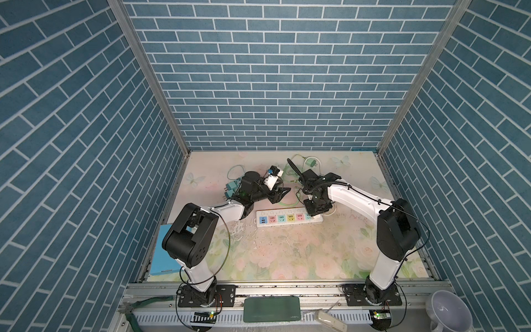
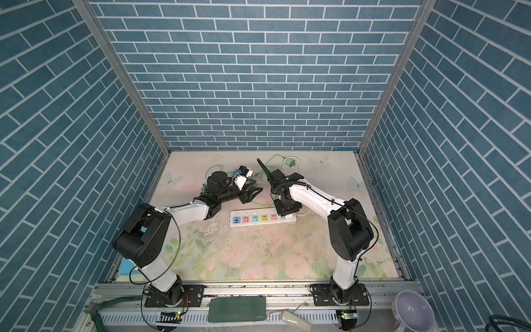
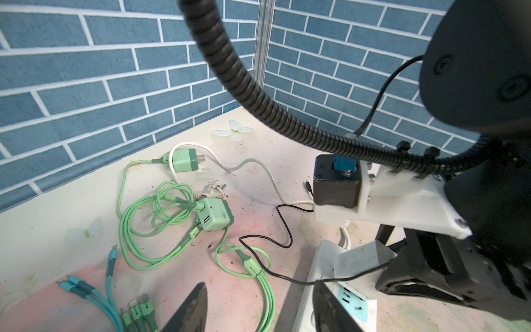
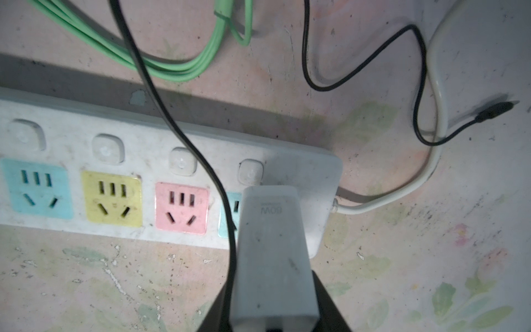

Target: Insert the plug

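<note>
Well, the right pincer (image 4: 273,301) is clamped on the white charger plug (image 4: 270,244), with one black finger on each side. The plug stands on the right end of the white power strip (image 4: 86,135). It sits over the last socket, the blue-green one, and covers most of it. I cannot tell if its pins are all the way in. Next in the row come a pink socket (image 4: 181,208), a yellow socket (image 4: 112,198) and a light blue socket (image 4: 37,188). The strip lies across the middle of the counter (image 1: 287,258). A thin black cable (image 4: 178,123) lies across the strip, just beside the plug.

The left pincer (image 3: 258,310) hangs behind the strip with its fingers apart and holds nothing. Green cables (image 4: 178,73) lie behind the strip too. Nearer the back edge of the counter are a green cube charger (image 3: 215,214) and a small green wall plug (image 3: 185,161).
</note>
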Available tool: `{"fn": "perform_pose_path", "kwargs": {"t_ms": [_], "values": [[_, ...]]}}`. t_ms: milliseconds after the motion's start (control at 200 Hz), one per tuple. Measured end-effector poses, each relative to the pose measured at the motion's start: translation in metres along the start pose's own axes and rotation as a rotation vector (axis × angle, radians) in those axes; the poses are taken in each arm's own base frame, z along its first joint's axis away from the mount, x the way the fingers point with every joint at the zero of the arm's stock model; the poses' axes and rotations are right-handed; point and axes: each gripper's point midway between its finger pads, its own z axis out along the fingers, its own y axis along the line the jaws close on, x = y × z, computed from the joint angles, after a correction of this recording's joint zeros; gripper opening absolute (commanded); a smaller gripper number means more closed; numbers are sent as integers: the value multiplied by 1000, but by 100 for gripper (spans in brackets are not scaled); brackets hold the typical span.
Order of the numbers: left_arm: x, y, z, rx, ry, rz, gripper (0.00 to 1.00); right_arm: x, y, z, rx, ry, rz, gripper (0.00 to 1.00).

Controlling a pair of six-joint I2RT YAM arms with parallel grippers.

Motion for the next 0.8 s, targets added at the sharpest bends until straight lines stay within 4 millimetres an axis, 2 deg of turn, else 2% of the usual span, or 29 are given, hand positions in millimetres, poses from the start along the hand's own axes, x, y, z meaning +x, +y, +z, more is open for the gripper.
{"fn": "perform_pose_path", "kwargs": {"t_ms": [105,190,335,470,575,650,800], "values": [[1,1,0,-5,4,2,59,0,0,0,0,-1,0,16],[1,2,-1,-14,7,7,59,0,0,0,1,1,-1,11],[-6,2,-6,-29,0,24,59,4,-5,-9,-2,49,-1,8],[-12,-1,-14,-41,-17,39,59,-17,-13,-32,-68,54,11,6],[-8,-4,-21,-50,-16,38,59,-30,-20,-45,-96,58,11,6],[-2,-5,-25,-59,-7,33,59,-31,-18,-45,-128,88,4,6],[4,-5,-32,-79,0,30,59,-17,-5,-31,-167,210,-22,6]]}}
